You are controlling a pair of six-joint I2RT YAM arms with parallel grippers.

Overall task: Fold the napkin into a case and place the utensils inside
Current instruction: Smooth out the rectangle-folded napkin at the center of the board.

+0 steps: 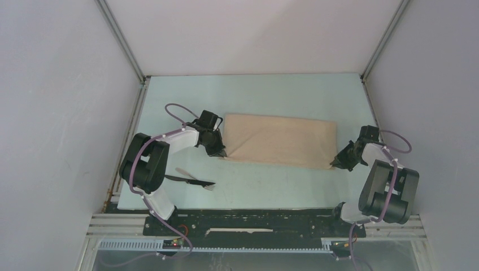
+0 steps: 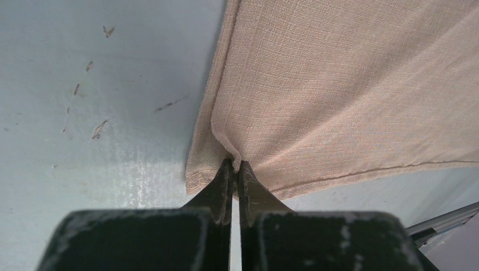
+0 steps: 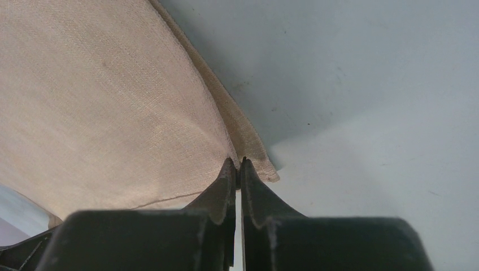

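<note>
The napkin is a plain tan-beige cloth with a fine visible weave and no pattern. It lies as a long, flat rectangle in the middle of the pale tabletop. Its long axis runs left to right across my reach, with the short ends facing my two arms. The right end sits a little nearer to me than the left, so the rectangle is slightly skewed. At the near-left corner a stitched hem shows, with a second layer of cloth under the top one.

My left end effector is clenched on that near-left corner, and the fabric puckers into a small fold right at the tips. My right end effector is clenched on the near-right corner, its tips meeting on the hem beside the corner's point.

The utensils lie on the tabletop near my left arm, well apart from the napkin. A dark piece lies roughly left to right and a pale one crosses it, with fork tines showing at their right end.
</note>
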